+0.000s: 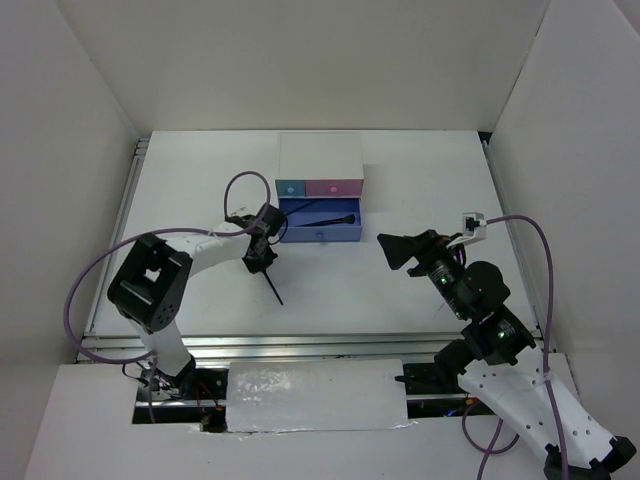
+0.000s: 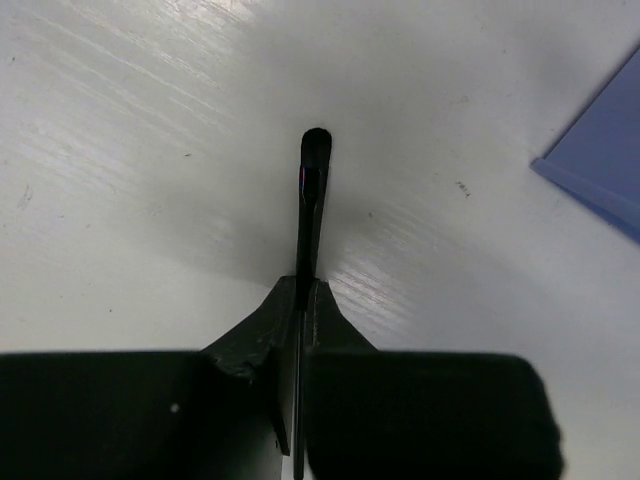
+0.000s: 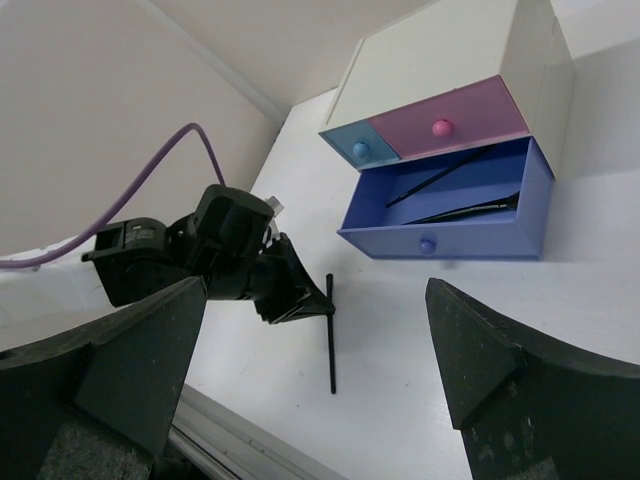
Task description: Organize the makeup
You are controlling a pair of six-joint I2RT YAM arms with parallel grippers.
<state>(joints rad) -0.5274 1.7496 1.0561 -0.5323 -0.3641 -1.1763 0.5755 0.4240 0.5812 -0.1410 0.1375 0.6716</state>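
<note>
My left gripper (image 1: 263, 260) is shut on a thin black makeup brush, just in front of the open blue drawer (image 1: 320, 236). In the left wrist view the brush (image 2: 312, 200) sticks out straight between the closed fingers (image 2: 335, 320) over the white table. The right wrist view shows the brush (image 3: 331, 345) held near its upper end, the long end lying along the table. Two thin black items (image 3: 450, 195) lie inside the drawer. My right gripper (image 1: 390, 252) is open and empty, to the right of the drawer. The compacts and lipstick tubes are out of view.
A white box (image 1: 320, 155) with a small blue drawer (image 1: 290, 187) and a pink drawer (image 1: 333, 187), both shut, stands at the back centre. White walls enclose the table on the left, back and right. A metal rail (image 1: 300, 345) runs along the near edge.
</note>
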